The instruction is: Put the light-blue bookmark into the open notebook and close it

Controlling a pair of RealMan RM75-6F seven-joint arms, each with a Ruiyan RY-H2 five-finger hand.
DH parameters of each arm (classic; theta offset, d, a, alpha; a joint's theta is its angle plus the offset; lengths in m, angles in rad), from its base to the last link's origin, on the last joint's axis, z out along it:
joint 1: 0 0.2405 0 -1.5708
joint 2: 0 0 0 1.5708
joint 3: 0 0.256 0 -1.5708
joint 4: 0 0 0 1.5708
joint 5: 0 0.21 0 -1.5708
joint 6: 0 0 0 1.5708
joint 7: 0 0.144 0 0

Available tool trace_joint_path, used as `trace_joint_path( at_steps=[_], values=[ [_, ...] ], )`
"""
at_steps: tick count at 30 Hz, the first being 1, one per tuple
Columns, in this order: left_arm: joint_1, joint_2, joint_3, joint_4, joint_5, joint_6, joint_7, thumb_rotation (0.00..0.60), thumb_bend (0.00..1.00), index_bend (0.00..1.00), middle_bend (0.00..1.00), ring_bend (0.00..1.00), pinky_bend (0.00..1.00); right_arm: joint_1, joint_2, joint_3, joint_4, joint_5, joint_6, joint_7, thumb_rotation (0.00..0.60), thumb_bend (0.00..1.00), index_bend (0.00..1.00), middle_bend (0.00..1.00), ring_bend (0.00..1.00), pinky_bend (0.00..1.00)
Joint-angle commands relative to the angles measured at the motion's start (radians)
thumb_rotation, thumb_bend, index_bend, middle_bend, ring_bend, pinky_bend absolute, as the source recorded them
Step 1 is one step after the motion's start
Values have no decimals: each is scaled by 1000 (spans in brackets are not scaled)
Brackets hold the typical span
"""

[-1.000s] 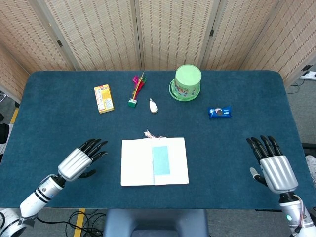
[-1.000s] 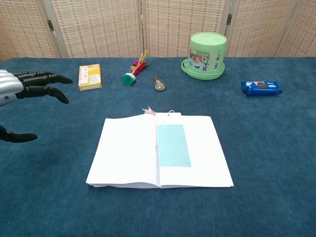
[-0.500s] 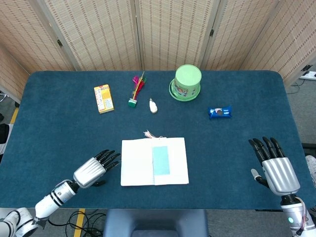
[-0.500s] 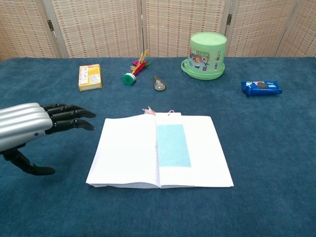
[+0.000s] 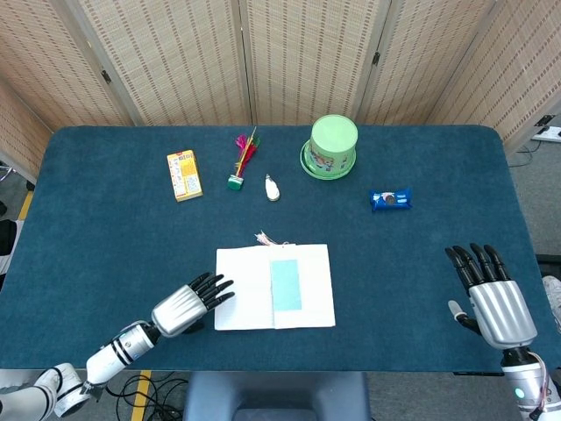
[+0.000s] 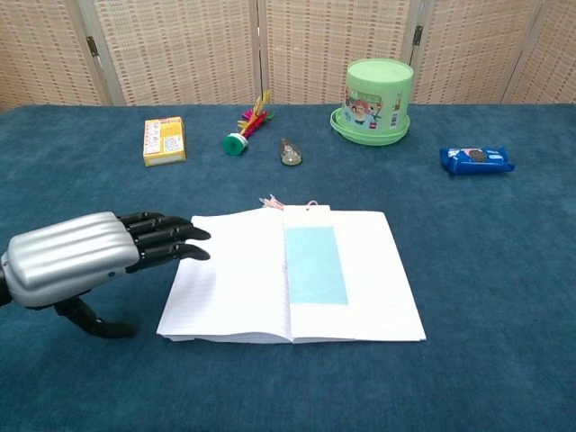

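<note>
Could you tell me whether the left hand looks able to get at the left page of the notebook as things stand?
Probably yes: the left hand is open, its fingers already at the notebook's left edge, nothing between.

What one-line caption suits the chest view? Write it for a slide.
Left hand reaches the open notebook, light-blue bookmark lying on its right page.

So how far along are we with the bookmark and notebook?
The light-blue bookmark already lies on the right page of the open notebook. The left hand, holding nothing, has its fingertips at the left page's edge. Closing the notebook remains; the right hand hangs idle.
</note>
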Motion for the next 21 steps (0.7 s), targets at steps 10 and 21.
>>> trace_joint_path(
  at_steps=[10, 21],
  values=[
    [-37, -68, -7, 58, -19, 7, -33, 600, 202, 118, 74, 65, 152, -24, 4, 22, 2, -2, -3, 11, 600, 212, 0, 100, 0, 0],
    [-69, -121, -10, 94, -33, 9, -74, 600, 203, 138, 74, 65, 152, -45, 5, 38, 10, 3, -6, 28, 600, 212, 0, 100, 0, 0]
  ],
)
